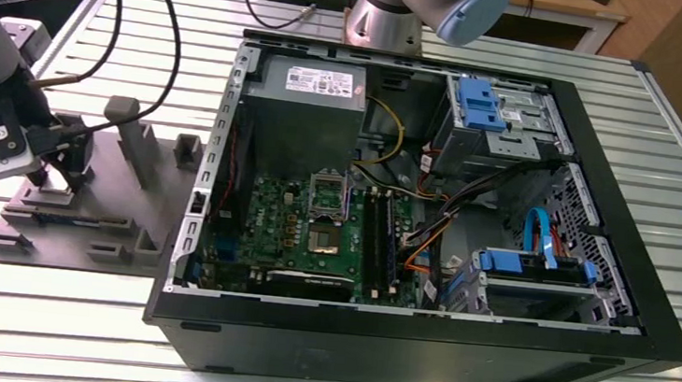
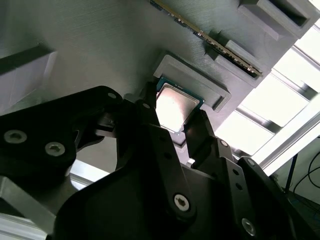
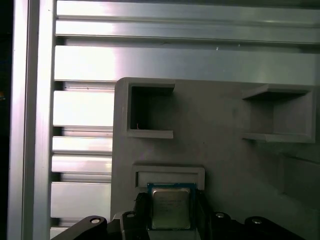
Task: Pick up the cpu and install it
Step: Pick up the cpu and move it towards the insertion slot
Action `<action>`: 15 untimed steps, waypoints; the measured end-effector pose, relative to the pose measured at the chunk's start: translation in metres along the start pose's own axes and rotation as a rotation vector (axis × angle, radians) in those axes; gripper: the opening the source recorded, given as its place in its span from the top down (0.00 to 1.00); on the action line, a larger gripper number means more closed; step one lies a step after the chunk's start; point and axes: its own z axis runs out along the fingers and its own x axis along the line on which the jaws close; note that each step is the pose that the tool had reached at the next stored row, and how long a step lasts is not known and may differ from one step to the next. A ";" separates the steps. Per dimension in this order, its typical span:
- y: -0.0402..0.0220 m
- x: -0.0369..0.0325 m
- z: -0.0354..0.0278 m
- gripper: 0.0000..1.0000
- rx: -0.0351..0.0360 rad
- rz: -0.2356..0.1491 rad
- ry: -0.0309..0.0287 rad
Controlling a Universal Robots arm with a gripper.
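Two black fingers [image 2: 150, 120] of the gripper [image 2: 172, 119] flank the cpu [image 2: 175, 107], a small flat square chip with a silvery-grey metal top and a thin greenish rim, one on each of two opposite edges. They look closed against those edges, so I judge the chip to be gripped. It lies flat, face up, directly between the fingertips, low on the pale grey plastic fixture plate [image 2: 100, 45] and just beside a raised U-shaped frame moulded on that plate. The first wrist view shows the same: cpu [image 3: 171, 207] centred in the gripper [image 3: 171, 216], against the fixture plate [image 3: 215, 130]. In the exterior view the gripper [image 1: 54, 177] stands at the fixture plate [image 1: 154, 182], well apart from the dark square socket [image 1: 326, 237] on the green motherboard inside the open black computer case [image 1: 427, 345], which lies toward the exterior view's right.
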 end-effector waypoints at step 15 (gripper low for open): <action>0.0001 -0.0001 -0.0045 0.53 0.0000 0.000 0.0000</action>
